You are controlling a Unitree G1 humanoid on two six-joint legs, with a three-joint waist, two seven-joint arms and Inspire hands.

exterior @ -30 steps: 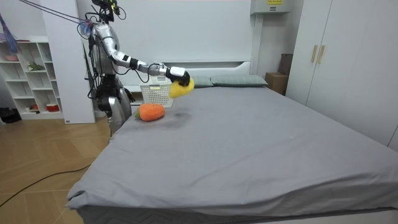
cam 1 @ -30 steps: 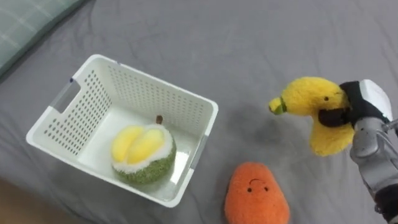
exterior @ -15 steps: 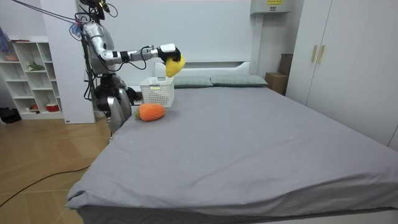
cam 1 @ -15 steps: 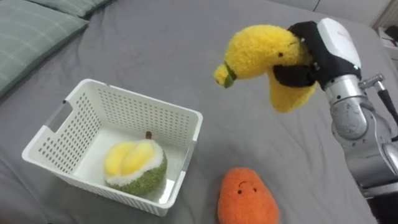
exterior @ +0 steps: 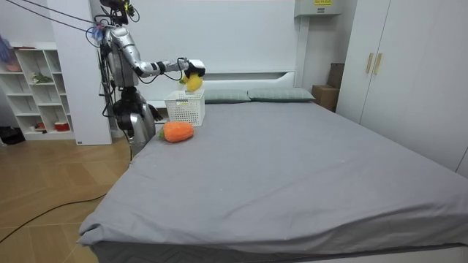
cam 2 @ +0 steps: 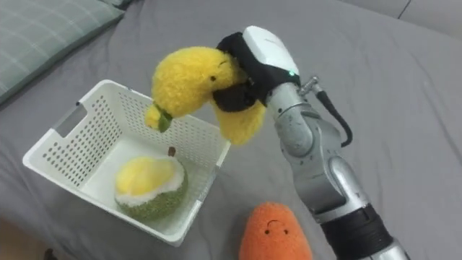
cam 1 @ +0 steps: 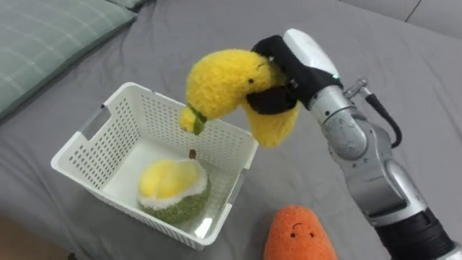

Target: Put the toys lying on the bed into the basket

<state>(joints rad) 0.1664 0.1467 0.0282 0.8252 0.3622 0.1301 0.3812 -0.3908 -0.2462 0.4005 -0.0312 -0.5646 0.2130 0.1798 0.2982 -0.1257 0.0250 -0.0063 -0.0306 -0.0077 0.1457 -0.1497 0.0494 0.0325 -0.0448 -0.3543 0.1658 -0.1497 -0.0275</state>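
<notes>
My right hand [cam 1: 290, 71] has swung the yellow plush toy [cam 1: 220, 83] over the white basket [cam 1: 148, 123], fingers curled round it. In the room view I stand at the bed's [exterior: 292, 168] corner. The right eye view shows a durian plush [cam 2: 148, 188] inside the basket and an orange plush [cam 2: 271, 231] beside it.

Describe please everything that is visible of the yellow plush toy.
The yellow plush toy looks soft and fuzzy, shaped like a banana, with a small green tip at its lower end. It hangs in the air, tip down, above the white basket. The dark fingers of the right robot hand are curled round its middle; it seems to touch nothing else.
</notes>
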